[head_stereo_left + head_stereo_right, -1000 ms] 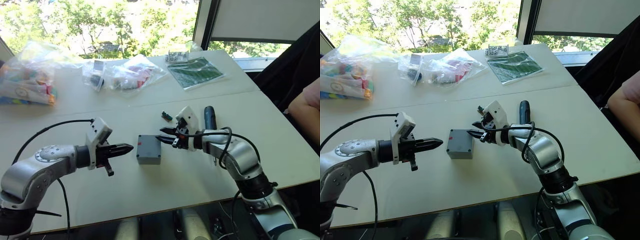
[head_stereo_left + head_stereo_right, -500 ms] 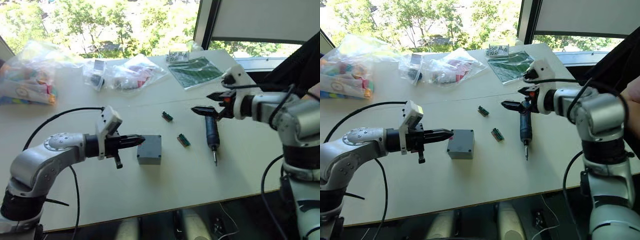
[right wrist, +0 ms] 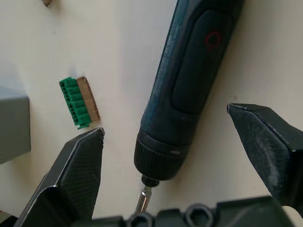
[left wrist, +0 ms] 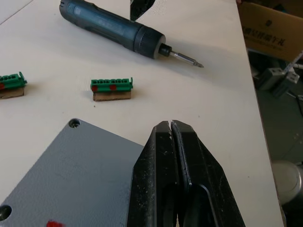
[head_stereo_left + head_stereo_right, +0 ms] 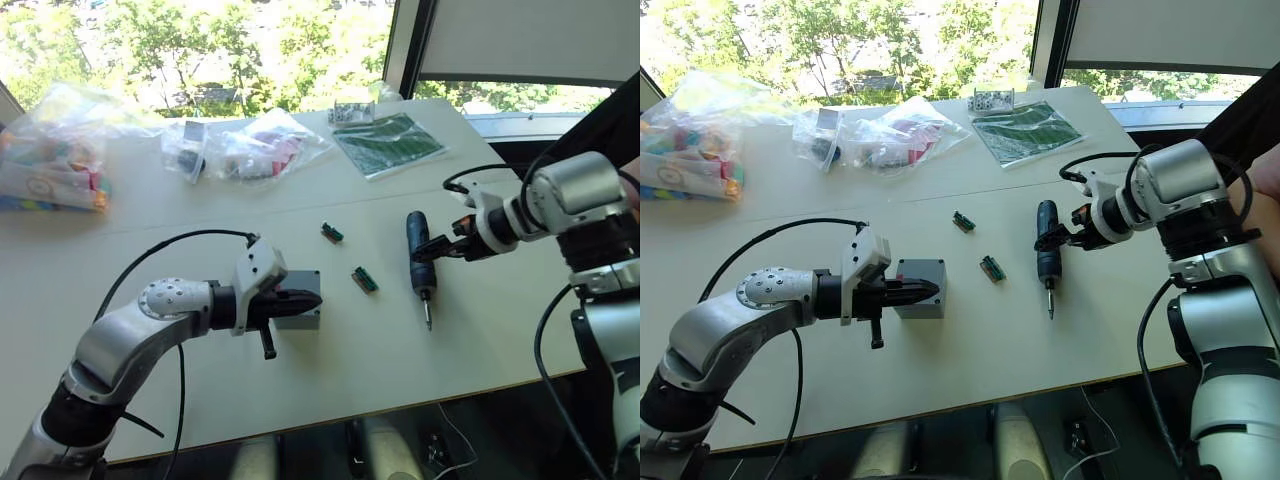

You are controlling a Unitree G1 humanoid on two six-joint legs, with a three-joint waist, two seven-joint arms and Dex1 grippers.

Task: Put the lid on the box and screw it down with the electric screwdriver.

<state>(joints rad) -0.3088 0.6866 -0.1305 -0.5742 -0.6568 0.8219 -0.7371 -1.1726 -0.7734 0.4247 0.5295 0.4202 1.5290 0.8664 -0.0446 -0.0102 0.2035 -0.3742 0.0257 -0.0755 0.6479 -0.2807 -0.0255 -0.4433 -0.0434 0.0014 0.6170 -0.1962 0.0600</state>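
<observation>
Left gripper (image 5: 305, 301) pressed shut, black fingers (image 4: 177, 156) together with nothing between them, tips lying over the top of the box (image 5: 300, 315) near the middle of the white table (image 5: 330, 380). Lid (image 4: 71, 175) already seated on that box, flat grey plate with a screw hole at the corner and a small red mark at its near edge in the left wrist view; whether the closed tips actually touch the lid, cannot tell.

Electric screwdriver (image 5: 421, 257) lying flat on the table to the right of the box, well apart from it, metal bit (image 4: 185, 56) pointing toward the table's near edge. Right gripper (image 3: 175, 165) spread wide, one finger on each side of the screwdriver's dark body near the bit end, not closed on it; a red marking visible on the handle in the right wrist view.

Two small green connector blocks between box and screwdriver: one (image 5: 364, 279) just left of the tool, the other (image 5: 332, 232) farther back.

At the far side of the table, clear plastic bags (image 5: 240, 148) with coloured parts, another bag (image 5: 55, 150) at the far left, and a green sheet (image 5: 392, 142) near the window
</observation>
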